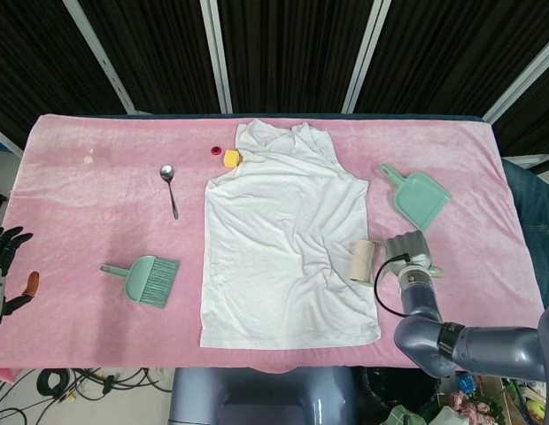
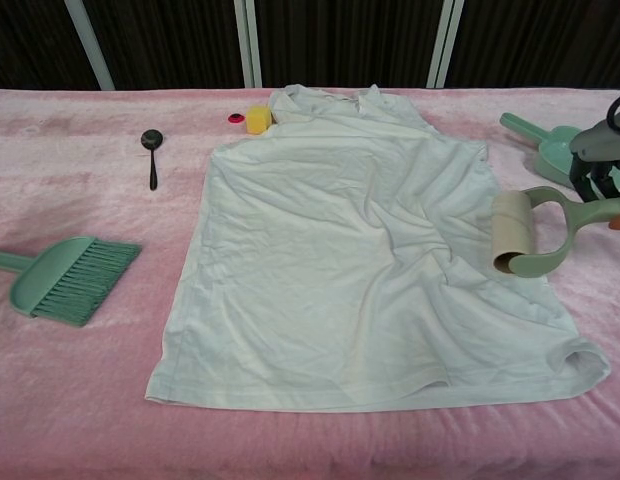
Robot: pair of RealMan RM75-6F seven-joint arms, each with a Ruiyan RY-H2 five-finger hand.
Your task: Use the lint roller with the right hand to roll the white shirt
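Pink plush cloth covered the counter (image 1: 97, 190) before dark slatted panels.
White shirt (image 2: 360, 250) lay flat at its centre; the right hand (image 2: 602, 165) held the lint roller (image 2: 520, 232) at the shirt's right edge, while the left hand (image 1: 2, 266), fingers spread, hung far left.

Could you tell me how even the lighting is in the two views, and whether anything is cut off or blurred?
Head view: soft, even light, no glare; the white shirt keeps its wrinkles; the left hand is cropped at the frame edge. Chest view: equally flat light, faint shadow under the lint roller; the right hand is cut off at the edge; the brush is sharp.
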